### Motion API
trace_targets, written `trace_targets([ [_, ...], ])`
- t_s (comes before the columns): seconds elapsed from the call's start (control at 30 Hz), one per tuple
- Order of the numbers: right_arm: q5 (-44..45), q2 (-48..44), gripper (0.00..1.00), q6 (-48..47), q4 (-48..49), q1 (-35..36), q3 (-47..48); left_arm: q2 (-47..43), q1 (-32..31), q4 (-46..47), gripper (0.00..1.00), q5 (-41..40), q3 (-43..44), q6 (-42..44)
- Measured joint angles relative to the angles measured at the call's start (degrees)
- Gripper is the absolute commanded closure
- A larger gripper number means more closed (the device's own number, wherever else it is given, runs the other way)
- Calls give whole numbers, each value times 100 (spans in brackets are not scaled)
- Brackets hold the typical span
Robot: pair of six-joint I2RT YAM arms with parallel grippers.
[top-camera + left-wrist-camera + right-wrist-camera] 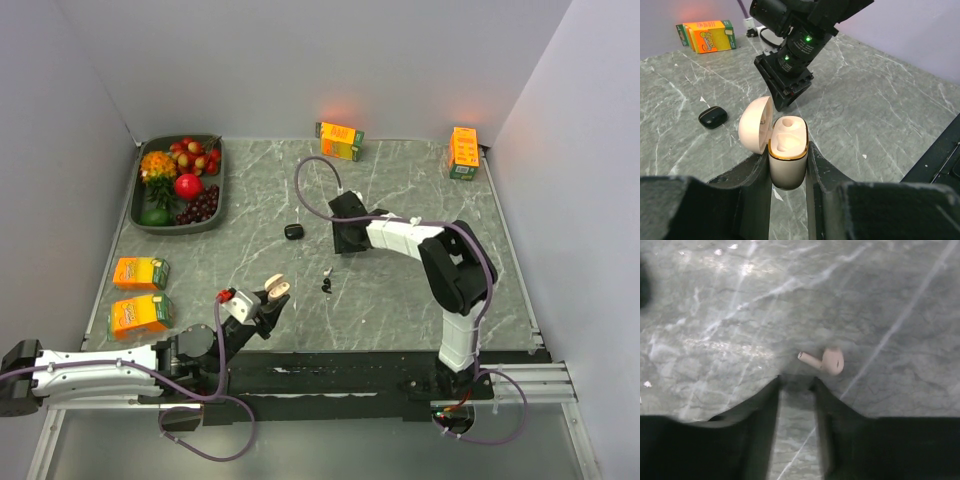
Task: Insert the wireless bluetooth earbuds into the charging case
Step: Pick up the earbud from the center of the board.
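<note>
My left gripper (788, 172) is shut on the whitish, gold-rimmed charging case (787, 155) and holds it upright above the table, lid (755, 125) open to the left. The case also shows in the top view (276, 288). My right gripper (797, 385) is open and empty, pointing down close to the table. A whitish earbud (826, 360) lies on the marble just beyond its fingertips, slightly right. The right gripper (348, 235) hides that earbud in the top view. A small black earbud (327, 285) lies on the table between the two grippers.
A closed black case (293, 231) lies left of the right gripper, also in the left wrist view (713, 117). A fruit tray (214, 205) stands at the back left. Orange-and-yellow boxes stand at the back, the back right (463, 152) and the left (140, 272).
</note>
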Motion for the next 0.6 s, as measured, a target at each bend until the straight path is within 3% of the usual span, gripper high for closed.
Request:
trace_targets([
  [0.1, 103, -260, 37, 39, -4, -2, -264, -2, -2, -4, 99, 0, 0, 0],
  [0.33, -61, -603, 36, 868, -225, -66, -424, 35, -7, 22, 99, 26, 4, -11],
  [0.6, -133, -455, 45, 1766, -297, -192, -352, -164, -70, -31, 99, 20, 9, -15],
])
